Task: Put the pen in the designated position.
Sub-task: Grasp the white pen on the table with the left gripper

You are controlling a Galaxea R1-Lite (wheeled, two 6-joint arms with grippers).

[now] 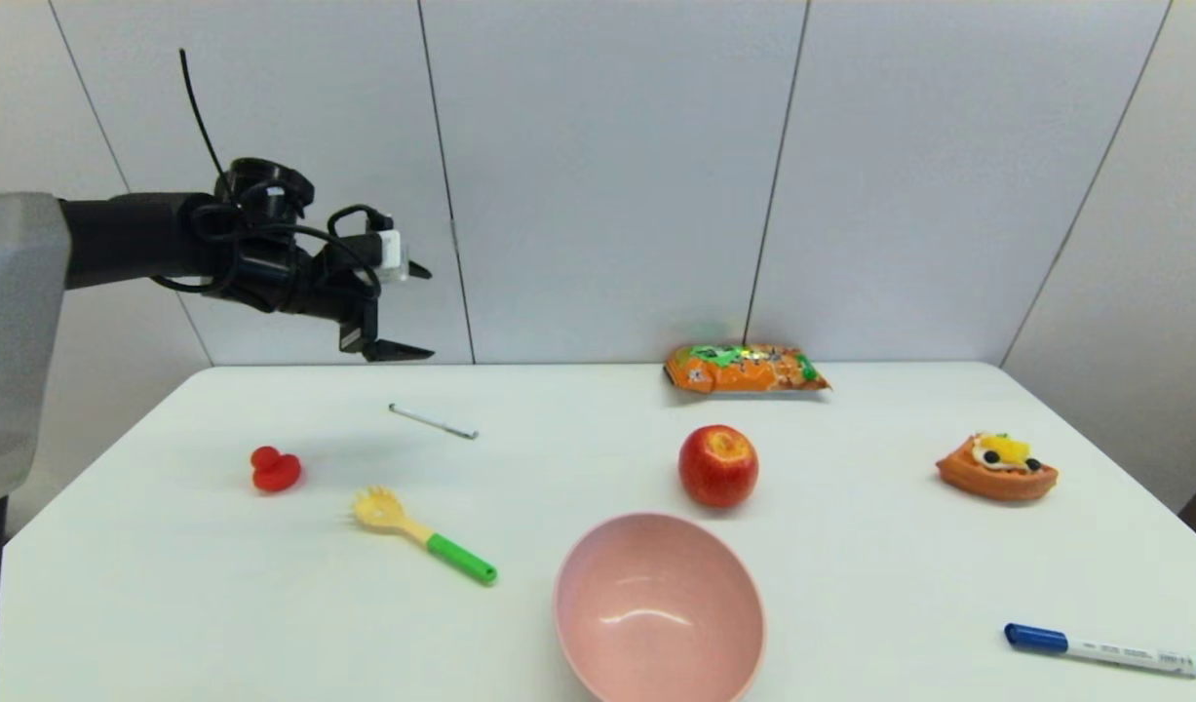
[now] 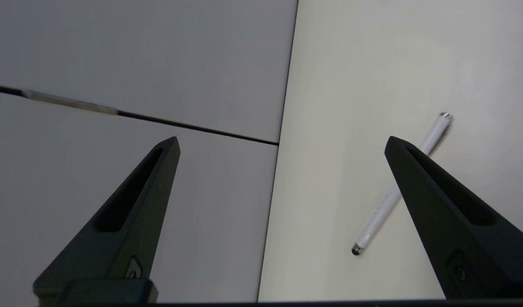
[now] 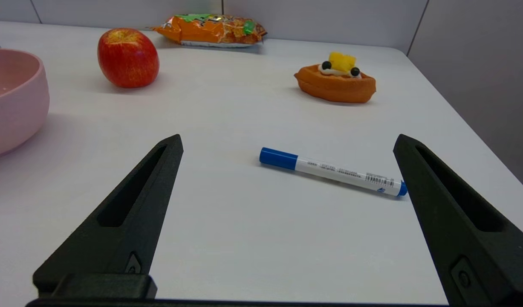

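Observation:
The pen (image 1: 432, 421), thin and silvery white with a dark tip, lies flat on the white table (image 1: 851, 546) at the far left. My left gripper (image 1: 424, 312) hangs open in the air above and slightly behind it, holding nothing. In the left wrist view the pen (image 2: 378, 219) lies on the table beyond the left gripper (image 2: 281, 140), partly hidden by one finger (image 2: 440, 200). My right gripper (image 3: 287, 136) is out of the head view; its wrist view shows it open and low over the table's near right.
A pink bowl (image 1: 656, 585) sits front centre, a red apple (image 1: 718, 466) behind it. Also on the table: a yellow-green fork (image 1: 422, 534), a red toy (image 1: 274, 470), a snack packet (image 1: 744, 369), a toy tart (image 1: 997, 466) and a blue-capped marker (image 1: 1104, 650).

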